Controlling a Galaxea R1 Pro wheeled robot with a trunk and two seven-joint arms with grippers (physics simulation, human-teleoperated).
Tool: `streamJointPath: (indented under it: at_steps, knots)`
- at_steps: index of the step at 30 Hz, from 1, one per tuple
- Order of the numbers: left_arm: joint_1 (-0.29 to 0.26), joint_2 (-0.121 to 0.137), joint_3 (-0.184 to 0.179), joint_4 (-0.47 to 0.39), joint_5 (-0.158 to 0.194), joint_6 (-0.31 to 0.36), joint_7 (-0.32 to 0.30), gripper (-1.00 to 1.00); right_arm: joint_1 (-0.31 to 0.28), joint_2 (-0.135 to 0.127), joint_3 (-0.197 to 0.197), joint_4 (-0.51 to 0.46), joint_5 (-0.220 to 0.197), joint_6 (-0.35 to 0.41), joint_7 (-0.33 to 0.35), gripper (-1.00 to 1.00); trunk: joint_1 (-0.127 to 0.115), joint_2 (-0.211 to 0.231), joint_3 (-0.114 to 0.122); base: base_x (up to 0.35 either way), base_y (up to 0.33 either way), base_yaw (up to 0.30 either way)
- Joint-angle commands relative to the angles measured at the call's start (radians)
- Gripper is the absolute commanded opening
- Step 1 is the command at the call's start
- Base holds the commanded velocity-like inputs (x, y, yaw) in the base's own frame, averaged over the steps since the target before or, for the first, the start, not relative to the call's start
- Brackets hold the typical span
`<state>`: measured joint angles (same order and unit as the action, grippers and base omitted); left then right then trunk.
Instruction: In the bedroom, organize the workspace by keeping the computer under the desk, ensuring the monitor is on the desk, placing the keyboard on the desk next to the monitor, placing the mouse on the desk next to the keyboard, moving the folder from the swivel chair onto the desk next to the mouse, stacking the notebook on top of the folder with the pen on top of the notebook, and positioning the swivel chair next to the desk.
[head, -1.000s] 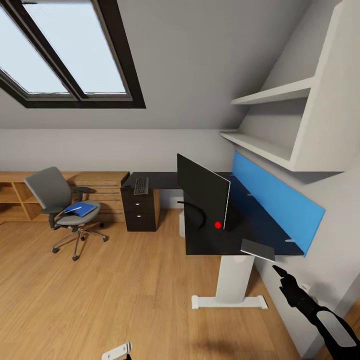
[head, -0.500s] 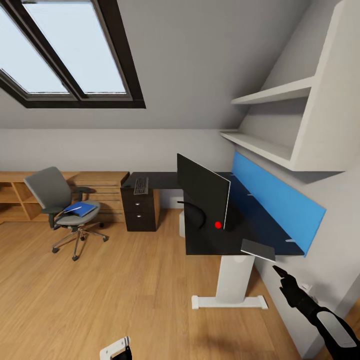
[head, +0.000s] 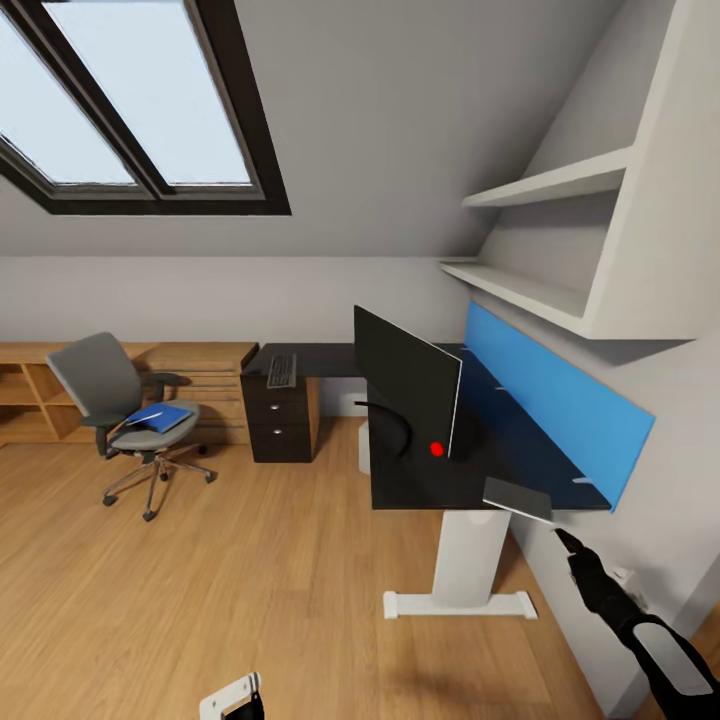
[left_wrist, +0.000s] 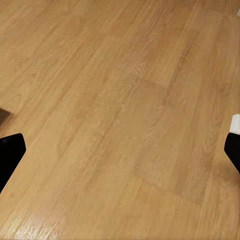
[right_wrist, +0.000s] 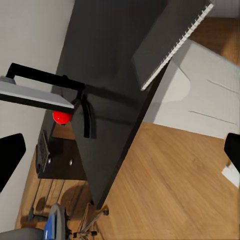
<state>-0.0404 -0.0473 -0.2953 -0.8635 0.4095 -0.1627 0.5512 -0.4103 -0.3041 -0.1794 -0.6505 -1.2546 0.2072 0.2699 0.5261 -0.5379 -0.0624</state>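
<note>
The black desk (head: 420, 485) carries the wide monitor (head: 405, 378) and, on its far wing, the keyboard (head: 282, 371). A grey notebook (head: 516, 498) overhangs the desk's near corner. My right gripper (head: 572, 548) hovers just below and in front of that notebook (right_wrist: 170, 40), open and empty (right_wrist: 120, 155). At the left, the swivel chair (head: 105, 395) stands away from the desk with the blue folder (head: 160, 418) on its seat. My left gripper (head: 235, 698) hangs open over bare floor (left_wrist: 120, 155). The mouse is out of view; the pen seems to lie on the folder. A pale box under the desk (head: 363, 445) may be the computer.
A red dot (head: 436, 449) sits by the monitor's foot. A blue wall panel (head: 560, 400) backs the desk, with white shelves (head: 560, 190) above. Light wooden low cabinets (head: 190, 375) line the far wall. Open wooden floor (head: 250, 580) lies between me and the chair.
My right gripper has drifted slightly to the right below the notebook. The left gripper has edged a little further into view at the bottom. Nothing on the desk or chair moved.
</note>
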Motion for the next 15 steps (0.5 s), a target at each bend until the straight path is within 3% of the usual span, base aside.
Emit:
streamJointPath:
  at_steps: [1,6,8,10,15]
  knots:
    - [-0.001,0.0,-0.005,0.0,0.01,-0.007,0.005,1.0,-0.001,0.0,-0.002,0.0,-0.008,-0.014,0.001,1.0,0.004,-0.009,-0.005,0.0,0.0,0.0]
    - [-0.001,0.0,-0.004,0.001,0.01,-0.008,0.005,1.0,-0.001,0.002,0.0,-0.002,-0.009,-0.047,-0.002,1.0,0.024,-0.044,-0.021,0.0,0.0,0.0]
    - [-0.001,0.0,-0.004,0.001,0.01,-0.008,0.006,1.0,-0.002,0.028,-0.004,-0.002,-0.012,-0.133,-0.011,1.0,0.031,-0.058,-0.027,0.0,0.0,0.0]
    - [-0.001,0.0,-0.004,0.002,0.01,-0.008,0.006,1.0,-0.002,0.033,-0.005,-0.002,-0.015,-0.186,-0.031,1.0,0.039,-0.072,-0.033,0.0,0.0,0.0]
    - [-0.001,0.0,-0.003,0.003,0.011,-0.008,0.006,1.0,-0.002,0.037,-0.006,-0.002,-0.021,-0.239,-0.099,1.0,0.058,-0.107,-0.049,0.0,0.0,0.0]
